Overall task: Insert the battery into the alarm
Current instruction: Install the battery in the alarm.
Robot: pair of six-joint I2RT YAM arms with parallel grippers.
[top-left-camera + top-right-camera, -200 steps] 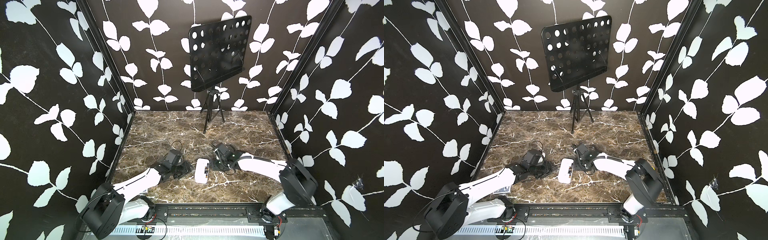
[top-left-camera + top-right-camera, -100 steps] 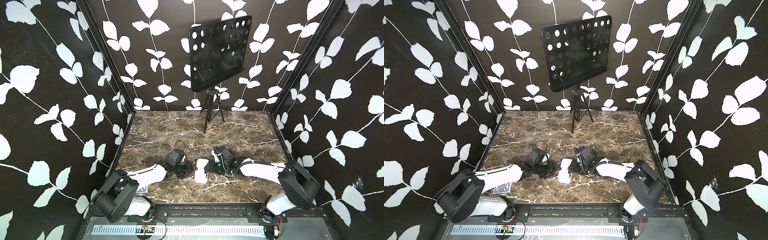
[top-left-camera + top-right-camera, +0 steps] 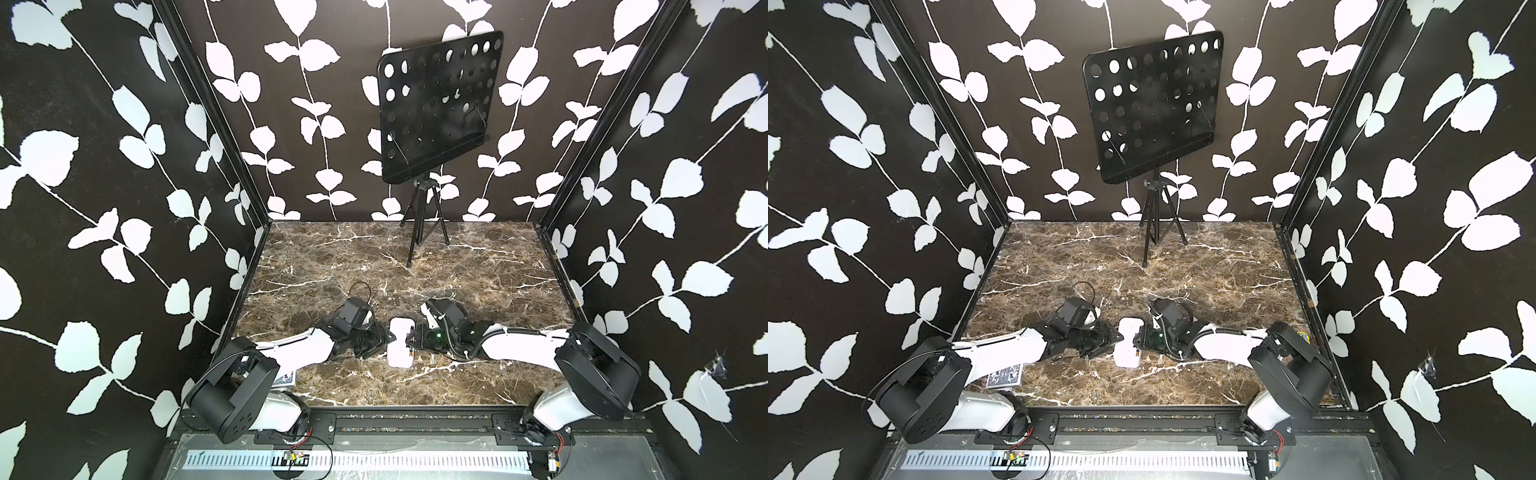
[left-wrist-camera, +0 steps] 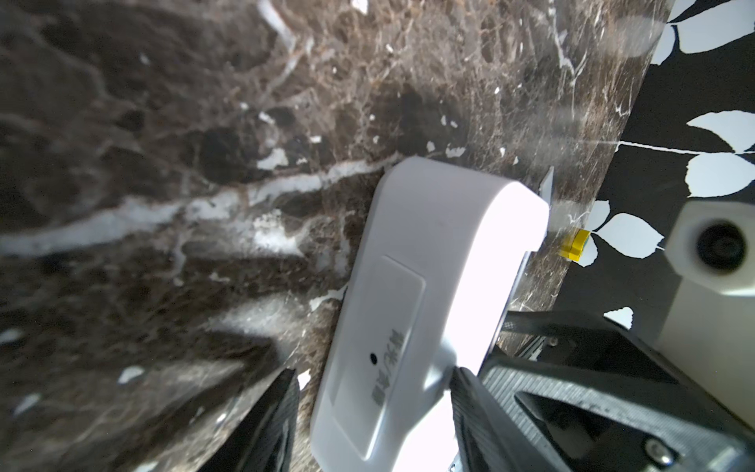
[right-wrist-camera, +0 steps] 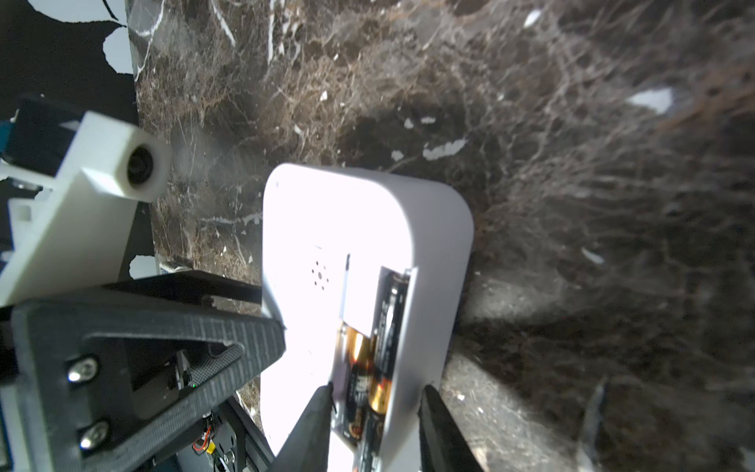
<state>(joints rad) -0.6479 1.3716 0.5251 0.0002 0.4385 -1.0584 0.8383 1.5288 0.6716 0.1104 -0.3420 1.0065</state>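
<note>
Three batteries [image 5: 367, 367] lie in the open compartment on the back of the alarm [image 5: 347, 220], right between the fingers [image 5: 314, 429] of my right gripper [image 5: 374, 404]. One finger sits over the alarm's white back beside the batteries, and its mate stands just outside the alarm's side wall. They are apart, but I cannot tell whether they pinch that edge.

The alarm lies back-up on the marble surface [image 3: 457, 270], directly between my two grippers. My left gripper [image 4: 374, 392] straddles the opposite edge with its fingers spread. A strip of surface shows between one finger and the alarm, while the other finger is right against it. A blue-patterned card box [image 3: 1004, 376] lies well apart from my left gripper, back beside that arm.
</note>
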